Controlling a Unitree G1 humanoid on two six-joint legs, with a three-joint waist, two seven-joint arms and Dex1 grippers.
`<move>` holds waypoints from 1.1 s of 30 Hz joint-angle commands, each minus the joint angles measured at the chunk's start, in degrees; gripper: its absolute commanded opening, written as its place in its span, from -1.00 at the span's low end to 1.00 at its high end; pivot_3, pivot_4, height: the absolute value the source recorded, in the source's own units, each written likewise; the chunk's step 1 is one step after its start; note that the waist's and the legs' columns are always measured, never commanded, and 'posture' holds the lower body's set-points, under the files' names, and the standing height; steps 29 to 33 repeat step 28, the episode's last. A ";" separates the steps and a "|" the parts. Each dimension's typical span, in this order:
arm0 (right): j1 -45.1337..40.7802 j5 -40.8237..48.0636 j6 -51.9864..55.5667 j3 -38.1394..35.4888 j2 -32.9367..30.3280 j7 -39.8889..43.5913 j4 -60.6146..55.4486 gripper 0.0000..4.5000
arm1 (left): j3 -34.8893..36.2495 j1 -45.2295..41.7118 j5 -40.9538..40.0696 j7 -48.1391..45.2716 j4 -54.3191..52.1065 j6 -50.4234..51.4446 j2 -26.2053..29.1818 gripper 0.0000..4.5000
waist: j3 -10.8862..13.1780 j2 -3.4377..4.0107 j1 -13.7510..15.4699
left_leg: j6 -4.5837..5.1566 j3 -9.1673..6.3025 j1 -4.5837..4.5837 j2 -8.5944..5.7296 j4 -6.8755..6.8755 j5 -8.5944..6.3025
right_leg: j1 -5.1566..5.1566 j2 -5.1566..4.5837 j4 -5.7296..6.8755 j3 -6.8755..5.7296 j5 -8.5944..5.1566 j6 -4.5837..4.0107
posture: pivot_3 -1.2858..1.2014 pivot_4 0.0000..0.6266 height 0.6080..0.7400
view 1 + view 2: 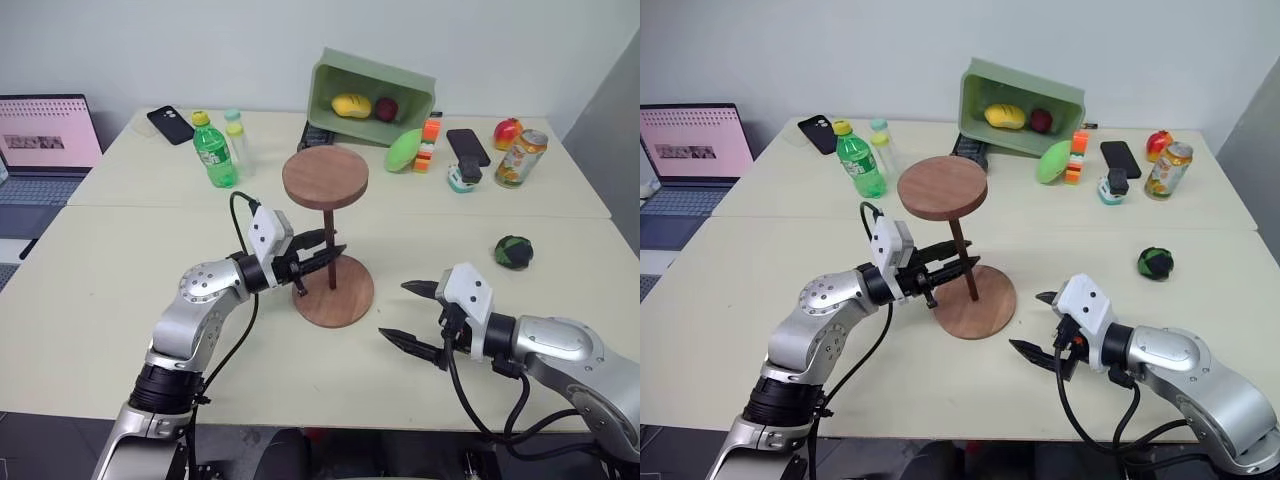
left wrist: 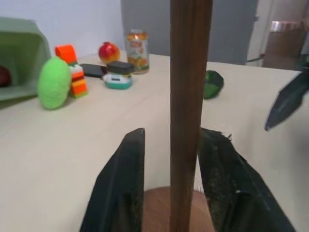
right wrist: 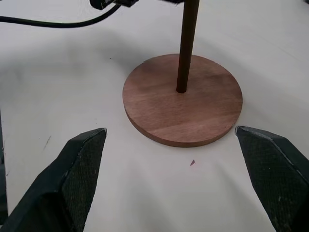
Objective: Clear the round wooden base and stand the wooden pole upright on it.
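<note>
- Firstly, the pale table (image 1: 120,300) has a smooth matte top; a seam runs across it, and its near edge is cut off by the arms.
- Behind it, at the wall, the green plastic bin (image 1: 372,95) lies tipped on its side, with a yellow fruit and a red one inside; the deeper part of the bin is in shadow.
- At the left edge a laptop (image 1: 45,140) is cut off, so only a part of the screen and keyboard shows.
- The round wooden base (image 1: 335,292) lies flat at the middle of the table, a reddish-brown disc with visible grain.
- The wooden pole (image 1: 329,250) stands upright in the centre of the base, thin and dark, with its smaller round disc on top.
- The left gripper (image 1: 322,253) has its black fingers on both sides of the pole; in the left wrist view narrow gaps show between fingers and wood, so it looks slightly open and not clamped.
- The right gripper (image 1: 408,312) hovers just beside the base with its fingers spread wide and holds nothing.
- A small dark green ball (image 1: 513,252) lies well apart at the right; its surface is hard to make out.
</note>
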 commanded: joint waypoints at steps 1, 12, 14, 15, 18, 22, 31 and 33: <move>-0.48 0.30 -0.42 -0.31 0.09 0.35 -1.41 1.00 | 0.00 -1.00 0.10 -2.00 -0.83 -0.68 0.69 -0.27 | 0.00 0.00 0.00 | 0.00 -0.01 -0.01 0.00 0.00 0.00 | 0.00 0.00 -0.02 0.00 0.00 0.00 | 0.03 -0.52 1.00; 0.98 -0.19 -1.39 -1.82 -1.26 1.61 -0.36 1.00 | 0.10 -3.34 4.61 -6.77 -0.44 2.46 10.61 -0.27 | 0.00 0.01 -0.06 | 0.01 -0.11 -0.17 -0.02 -0.01 0.00 | -0.06 -0.03 -0.12 -0.02 0.00 0.00 | 0.03 -0.52 1.00; 1.63 -0.35 -1.91 -2.80 -1.94 2.37 0.18 1.00 | 0.86 -3.29 4.09 -7.66 -1.06 3.78 12.48 -0.27 | 0.01 0.01 -0.07 | 0.01 -0.10 -0.17 -0.02 -0.01 0.00 | -0.07 -0.03 -0.11 -0.02 0.00 0.00 | 0.03 -0.52 1.00; 1.98 -0.47 -2.23 -3.28 -2.28 2.75 0.50 1.00 | 1.14 -2.93 3.63 -8.36 -1.68 4.30 13.47 -0.27 | 0.01 0.01 -0.07 | 0.01 -0.12 -0.18 -0.02 -0.01 0.00 | -0.07 -0.03 -0.12 -0.03 0.00 0.00 | 0.03 -0.52 1.00; 2.84 -1.05 -3.48 -4.75 -3.43 3.85 1.65 1.00 | 3.18 0.06 2.38 -10.83 -4.15 6.77 18.24 -0.27 | 0.01 0.02 -0.08 | 0.01 -0.10 -0.20 -0.02 -0.01 -0.01 | -0.08 -0.03 -0.13 -0.03 0.00 0.00 | 0.03 -0.52 1.00; 4.18 -0.14 -7.06 -8.90 -5.00 7.63 2.89 1.00 | 10.14 6.40 1.39 -12.31 -4.60 8.64 24.90 -0.27 | 0.06 0.09 -0.31 | 0.02 -0.08 -0.20 0.03 -0.08 -0.01 | -0.14 -0.03 -0.13 -0.01 0.00 0.00 | 0.03 -0.52 1.00; 6.31 1.60 -11.79 -15.85 -9.13 16.49 6.15 1.00 | 19.47 18.35 1.60 -13.46 -6.42 8.35 30.96 -0.27 | 0.10 0.15 -0.14 | 0.03 -0.06 -0.19 0.07 -0.11 -0.02 | -0.14 -0.06 -0.13 0.01 0.00 -0.01 | 0.03 -0.52 1.00; 6.31 1.60 -11.79 -15.85 -9.13 16.49 6.15 1.00 | 19.47 18.35 1.60 -13.46 -6.42 8.35 30.96 -0.27 | 0.10 0.15 -0.14 | 0.03 -0.06 -0.19 0.07 -0.11 -0.02 | -0.14 -0.06 -0.13 0.01 0.00 -0.01 | 0.03 -0.52 1.00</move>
